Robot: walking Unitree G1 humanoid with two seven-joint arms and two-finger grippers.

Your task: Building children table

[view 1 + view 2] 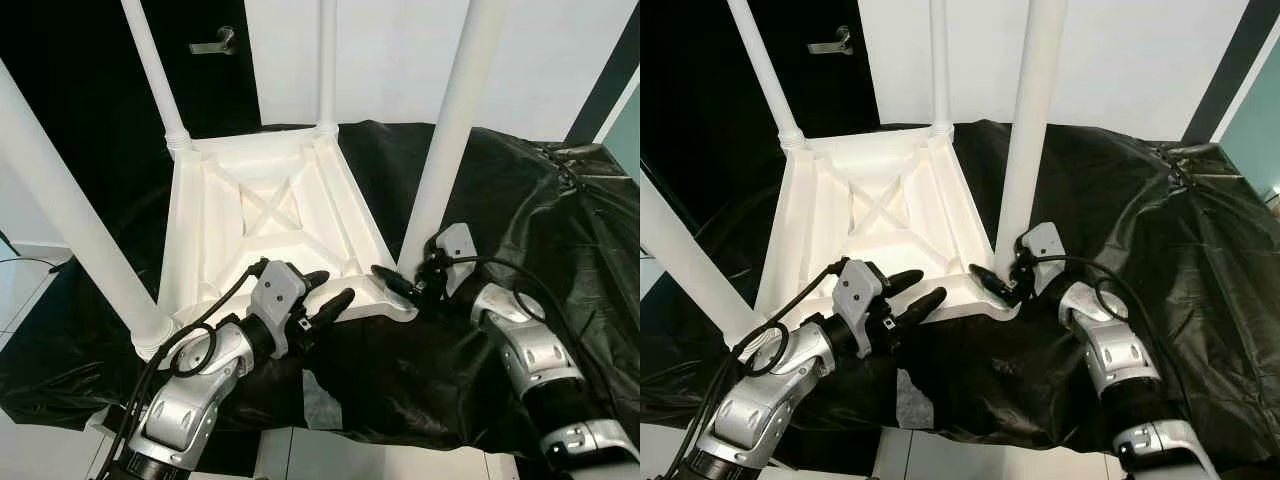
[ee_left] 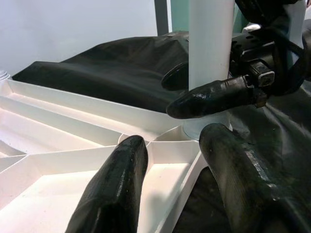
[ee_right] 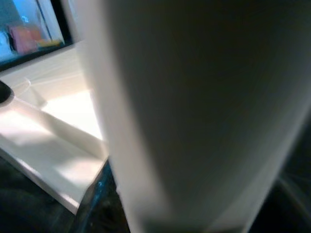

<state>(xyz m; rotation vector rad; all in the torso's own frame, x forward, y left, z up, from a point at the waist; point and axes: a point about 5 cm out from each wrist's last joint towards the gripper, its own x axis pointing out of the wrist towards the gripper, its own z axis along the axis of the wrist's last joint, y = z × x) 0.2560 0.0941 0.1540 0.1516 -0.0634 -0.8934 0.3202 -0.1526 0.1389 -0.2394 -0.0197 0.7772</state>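
Between the two end effectors lies the white tabletop (image 1: 270, 235), turned underside up on a black sheet (image 1: 480, 210) so its ribbed frame and corner sockets face upward, with four white legs (image 1: 455, 120) standing in them. The right end effector (image 1: 405, 282) is at the base of the near right leg, its fingers (image 2: 209, 97) closed around the leg just above the socket (probably to seat or twist it home). Just to that end effector's left, the left end effector (image 1: 328, 290) hovers with fingers spread over the tabletop's near edge, gripping nothing, likely placed to steady the frame.
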